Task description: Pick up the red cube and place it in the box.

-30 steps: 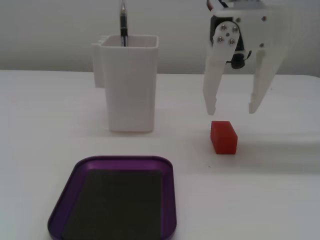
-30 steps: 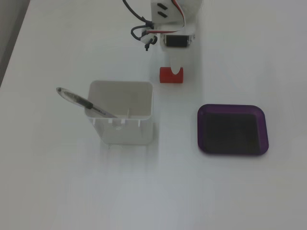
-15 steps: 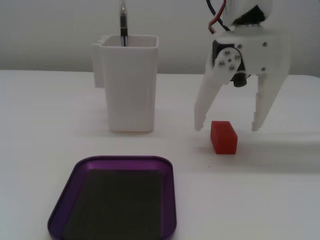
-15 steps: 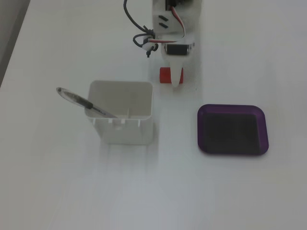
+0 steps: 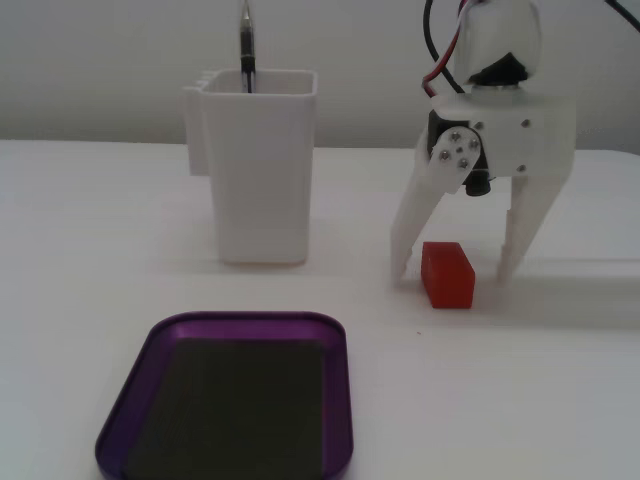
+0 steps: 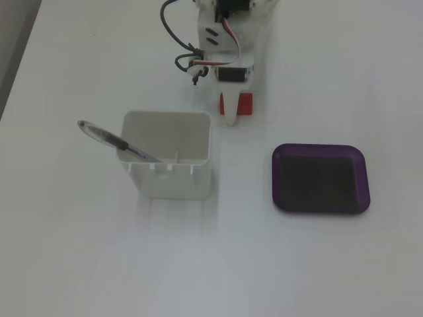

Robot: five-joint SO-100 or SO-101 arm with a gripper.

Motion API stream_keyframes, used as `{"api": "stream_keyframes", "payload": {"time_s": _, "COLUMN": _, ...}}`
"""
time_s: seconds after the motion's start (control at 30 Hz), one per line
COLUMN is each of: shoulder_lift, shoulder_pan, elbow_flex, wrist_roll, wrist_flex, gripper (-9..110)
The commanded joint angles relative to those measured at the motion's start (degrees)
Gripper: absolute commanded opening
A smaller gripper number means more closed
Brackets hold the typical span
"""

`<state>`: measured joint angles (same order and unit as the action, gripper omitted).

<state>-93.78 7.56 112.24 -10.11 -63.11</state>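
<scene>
Two white fingers [image 5: 455,280] are spread wide and planted down on the desk [image 5: 90,230], straddling the red cube [image 5: 447,274] with a clear gap on each side, so nothing's actually gripped. In a fixed view from above, the red cube [image 6: 238,104] sits on the desk half hidden under one finger [image 6: 230,113], just up and right of the white container [image 6: 169,162], not touching it. The container has a pen [image 6: 117,142] leaning out of it. The box [image 6: 321,179], a shallow purple tray with a dark floor, lies well apart from the cube, off to the container's right in that same view.
</scene>
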Motion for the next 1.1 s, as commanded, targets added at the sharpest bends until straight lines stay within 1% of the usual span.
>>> {"api": "stream_keyframes", "payload": {"time_s": 0.0, "shoulder_lift": -0.26, "shoulder_pan": 0.79, "elbow_flex": -0.26, "wrist_roll": -1.14, "wrist_flex": 0.62, "gripper": 19}}
{"api": "stream_keyframes", "payload": {"time_s": 0.1, "shoulder_lift": -0.26, "shoulder_pan": 0.7, "elbow_flex": -0.26, "wrist_roll": -1.14, "wrist_flex": 0.18, "gripper": 9}}
{"api": "stream_keyframes", "payload": {"time_s": 0.17, "shoulder_lift": -0.35, "shoulder_pan": 0.18, "elbow_flex": -0.35, "wrist_roll": -1.05, "wrist_flex": 0.09, "gripper": 5}}
{"api": "stream_keyframes", "payload": {"time_s": 0.3, "shoulder_lift": -0.97, "shoulder_pan": -0.26, "elbow_flex": -0.44, "wrist_roll": -0.44, "wrist_flex": -0.09, "gripper": 3}}
{"api": "stream_keyframes", "payload": {"time_s": 0.37, "shoulder_lift": -1.23, "shoulder_pan": -2.2, "elbow_flex": -0.97, "wrist_roll": -0.35, "wrist_flex": -1.14, "gripper": 0}}
{"api": "stream_keyframes", "payload": {"time_s": 0.5, "shoulder_lift": -3.43, "shoulder_pan": -6.06, "elbow_flex": -5.89, "wrist_roll": -0.44, "wrist_flex": -8.44, "gripper": -1}}
{"api": "stream_keyframes", "payload": {"time_s": 0.77, "shoulder_lift": -20.39, "shoulder_pan": -20.21, "elbow_flex": -18.98, "wrist_roll": -0.7, "wrist_flex": -19.6, "gripper": -1}}
{"api": "stream_keyframes", "payload": {"time_s": 0.9, "shoulder_lift": -24.35, "shoulder_pan": -26.37, "elbow_flex": -24.87, "wrist_roll": -0.53, "wrist_flex": -19.78, "gripper": -1}}
{"api": "stream_keyframes", "payload": {"time_s": 1.0, "shoulder_lift": -24.17, "shoulder_pan": -31.99, "elbow_flex": -28.92, "wrist_roll": -0.53, "wrist_flex": -19.6, "gripper": -1}}
{"api": "stream_keyframes", "payload": {"time_s": 1.07, "shoulder_lift": -22.76, "shoulder_pan": -34.54, "elbow_flex": -30.32, "wrist_roll": -0.44, "wrist_flex": -17.4, "gripper": -1}}
